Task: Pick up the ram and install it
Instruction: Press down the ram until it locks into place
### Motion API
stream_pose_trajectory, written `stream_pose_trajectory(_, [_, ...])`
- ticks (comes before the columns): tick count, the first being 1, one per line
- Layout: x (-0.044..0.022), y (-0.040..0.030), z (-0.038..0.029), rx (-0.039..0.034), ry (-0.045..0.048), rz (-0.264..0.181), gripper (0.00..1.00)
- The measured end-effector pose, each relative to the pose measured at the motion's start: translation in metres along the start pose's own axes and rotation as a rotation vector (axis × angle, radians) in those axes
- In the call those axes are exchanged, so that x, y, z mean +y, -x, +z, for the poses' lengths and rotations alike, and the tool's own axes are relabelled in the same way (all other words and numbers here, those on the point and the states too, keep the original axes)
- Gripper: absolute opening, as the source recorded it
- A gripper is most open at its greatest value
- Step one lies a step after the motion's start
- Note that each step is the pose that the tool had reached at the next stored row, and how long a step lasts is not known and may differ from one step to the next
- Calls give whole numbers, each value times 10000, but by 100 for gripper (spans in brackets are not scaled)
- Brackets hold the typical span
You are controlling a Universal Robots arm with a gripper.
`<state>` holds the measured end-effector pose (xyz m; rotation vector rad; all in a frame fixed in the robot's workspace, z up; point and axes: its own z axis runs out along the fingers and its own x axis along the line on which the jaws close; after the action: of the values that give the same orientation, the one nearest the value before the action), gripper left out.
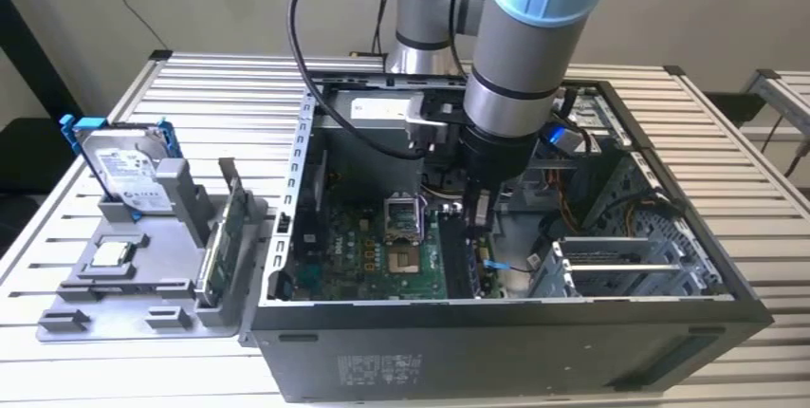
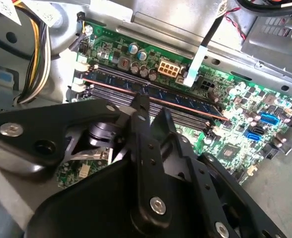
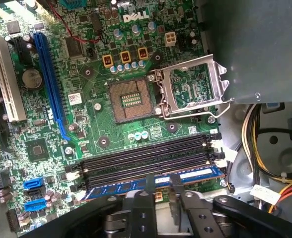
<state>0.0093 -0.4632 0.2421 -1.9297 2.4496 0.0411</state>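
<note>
The ram [image 3: 195,174] is a long, narrow blue-and-dark stick with a pale label. It lies along the memory slot closest to the motherboard's edge; in the second wrist view the ram [image 2: 185,101] shows a copper-coloured edge. My gripper [image 3: 161,182] is inside the computer case, directly over the middle of the stick. Its two black fingertips [image 3: 148,181] stand a narrow gap apart, spaced along the stick's length, at or just above its top edge, holding nothing. From the exterior view the gripper [image 1: 479,213] is low over the board.
Empty black memory slots [image 3: 146,158] lie beside the ram. The CPU socket [image 3: 131,99] has its metal bracket [image 3: 193,89] flipped up. Yellow and black cables [image 3: 265,144] run close by. Outside the case [image 1: 506,351], a grey holder [image 1: 127,275] carries a hard drive [image 1: 127,166] and a green card [image 1: 218,247].
</note>
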Motion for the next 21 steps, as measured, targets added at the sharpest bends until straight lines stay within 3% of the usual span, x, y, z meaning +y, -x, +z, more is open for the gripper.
stream_pose_trajectory(1, [0,0,0,0,0,-3,30])
stream_pose_trajectory(2, [0,0,0,0,0,-5,36])
stream_pose_trajectory(6, [12,5,38,-10,2,-7,36])
stream_pose_trajectory(11, [94,-17,97,-10,0,0,36])
stream_pose_trajectory(16, [95,-18,147,2,-5,0,36])
stream_pose_trajectory(21, [89,-16,148,2,-5,0,36])
